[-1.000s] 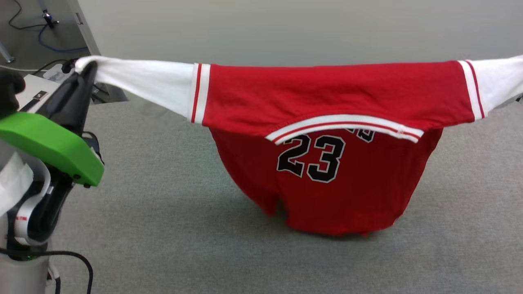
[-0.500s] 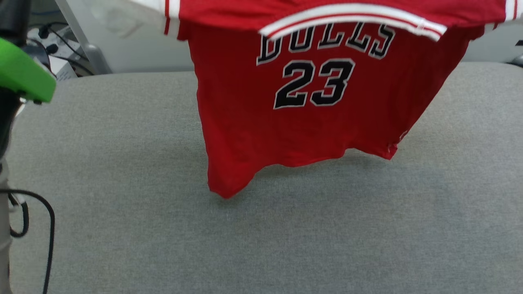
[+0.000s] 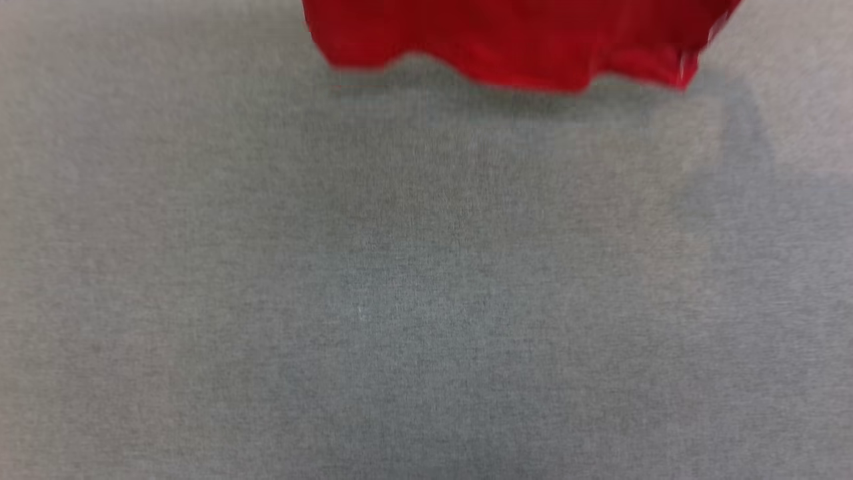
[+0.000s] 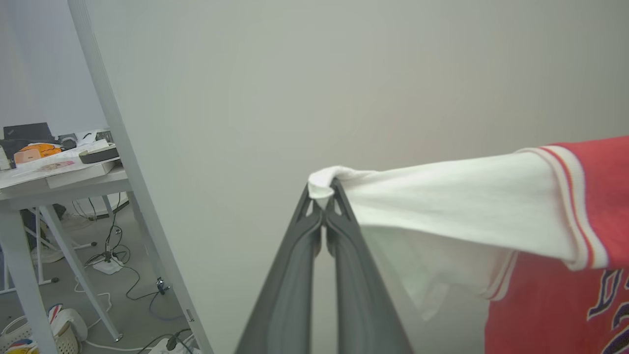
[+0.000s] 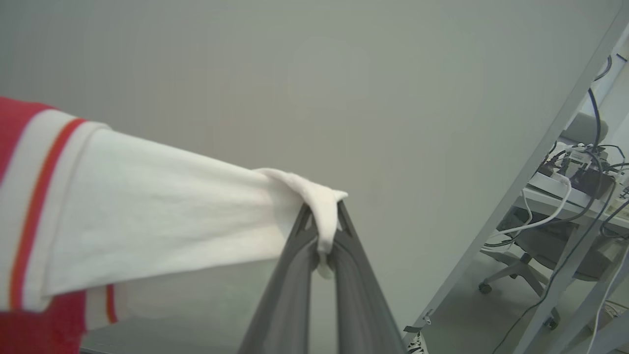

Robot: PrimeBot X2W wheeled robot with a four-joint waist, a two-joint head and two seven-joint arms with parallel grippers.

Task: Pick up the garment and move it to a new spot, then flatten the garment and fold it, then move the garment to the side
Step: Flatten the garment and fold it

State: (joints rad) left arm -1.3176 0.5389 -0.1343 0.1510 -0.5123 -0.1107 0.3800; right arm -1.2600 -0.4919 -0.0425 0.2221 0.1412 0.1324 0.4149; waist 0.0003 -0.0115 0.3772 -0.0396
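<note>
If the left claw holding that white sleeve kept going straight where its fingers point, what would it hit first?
Probably the plain grey wall beyond the tips of the left gripper, which pinch the sleeve of the garment. Nothing else seems to stand between, though the distance is unclear.

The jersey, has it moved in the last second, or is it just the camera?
Yes, the jersey rose. Its hem was bunched on the grey surface; now it hangs loose over it, shadow beneath. The camera tilted down too.
</note>
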